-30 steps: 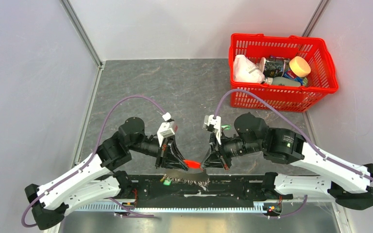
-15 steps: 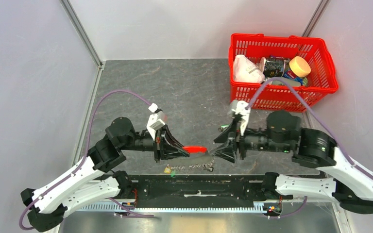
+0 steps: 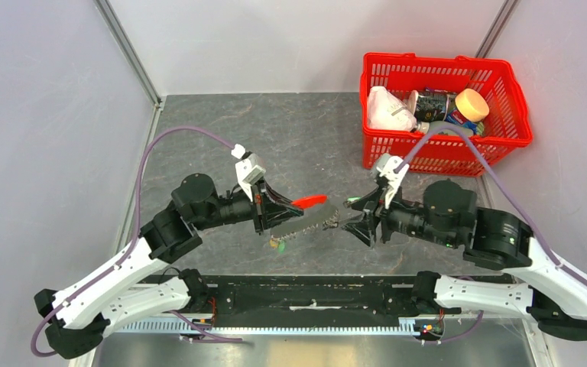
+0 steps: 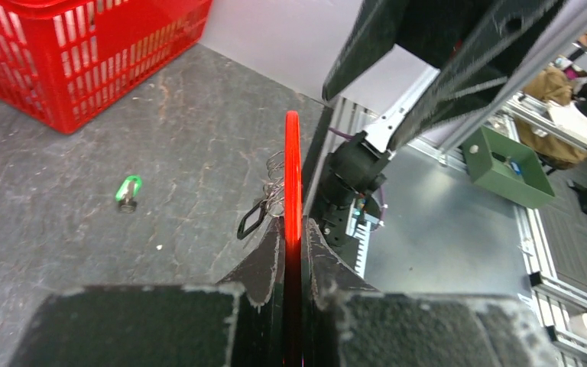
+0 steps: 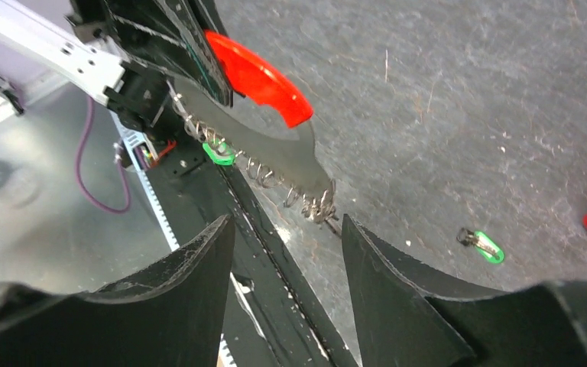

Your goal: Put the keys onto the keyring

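Observation:
The keyring is a flat grey plate with a bright red handle, held off the table between the two arms. My left gripper is shut on its red part, seen edge-on between the fingers. Several small silvery wire rings run along the grey part's edge, one with a green tag. My right gripper is open, its fingers just short of the keyring's free end and touching nothing. One green-tagged key lies loose on the table.
A red plastic basket with bottles and a bag stands at the back right. The black rail of the arm bases runs along the near edge. Grey walls close in the left and right sides.
The right gripper opened, let go of the keyring's end and drew back to the right. The left arm carried the keyring away from the near rail and raised it.

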Controlling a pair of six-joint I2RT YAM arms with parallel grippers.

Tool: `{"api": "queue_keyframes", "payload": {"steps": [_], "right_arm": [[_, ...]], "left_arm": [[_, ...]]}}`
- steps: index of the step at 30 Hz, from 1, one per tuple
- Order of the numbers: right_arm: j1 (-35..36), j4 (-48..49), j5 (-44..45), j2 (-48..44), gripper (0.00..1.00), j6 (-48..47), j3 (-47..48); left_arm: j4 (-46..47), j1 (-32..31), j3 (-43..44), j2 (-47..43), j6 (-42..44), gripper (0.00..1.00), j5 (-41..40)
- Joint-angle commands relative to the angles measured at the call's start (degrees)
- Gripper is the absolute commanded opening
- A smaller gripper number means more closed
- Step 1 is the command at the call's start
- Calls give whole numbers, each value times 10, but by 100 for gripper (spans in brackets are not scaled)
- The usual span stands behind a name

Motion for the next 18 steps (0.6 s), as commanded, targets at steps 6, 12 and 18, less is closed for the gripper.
{"api": "queue_keyframes", "payload": {"steps": [6,12,18], "right_arm": [[-1,39,59,-28,55,-2,-37],[-1,49,87,-21,48,14,-56],[-1,80,75,11,43,28,-62]], "left_arm": [[-15,-1,63,23,38,2,-76],[-29,-1,80,27,28,2,-106],[-40,-1,94,24,16,2,-131]]}}
